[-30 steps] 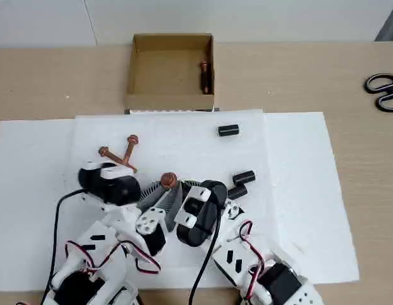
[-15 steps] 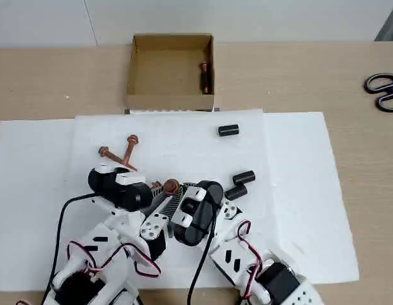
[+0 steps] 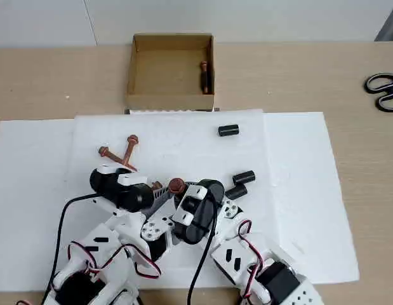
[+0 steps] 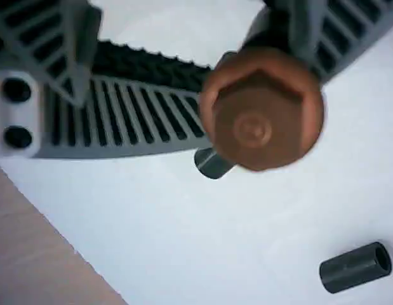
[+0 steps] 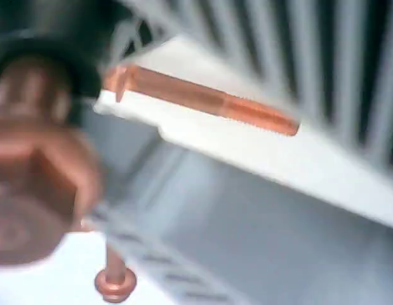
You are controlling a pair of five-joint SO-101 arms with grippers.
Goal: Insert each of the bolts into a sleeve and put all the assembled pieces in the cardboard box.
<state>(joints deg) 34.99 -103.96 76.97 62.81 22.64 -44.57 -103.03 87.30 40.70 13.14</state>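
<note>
- Change: over the last second the left gripper (image 3: 166, 192) slid across toward the right arm and a little toward the table's near edge. The bolt (image 3: 176, 185) went with it, head up, and now sits just beside the right gripper (image 3: 181, 197). The right arm barely shifted.
- Reading: the two tools are being brought together, for a handover or a mating (which one, I can't say). The bolt's shank is already in a dark sleeve.
- Tool state: the left gripper looks open, judged from how wide apart its fingers stand. Whether the right one is closed I cannot tell.
- The left wrist view has a dark sleeve end (image 4: 212, 164) under the bolt's head. I can't tell if it is gripped or lying on the foam sheet (image 3: 298, 190).
- Tally: one assembled piece (image 3: 206, 76) lies in the cardboard box (image 3: 171, 100). Two crossed bolts (image 3: 123, 155), a pair of sleeves (image 3: 244, 177) and a lone sleeve (image 3: 228, 130) lie loose, so most of the work remains.
- Pose: both arms sit low at the near edge with their wrists angled inward, meeting over the sheet's front-middle.
</note>
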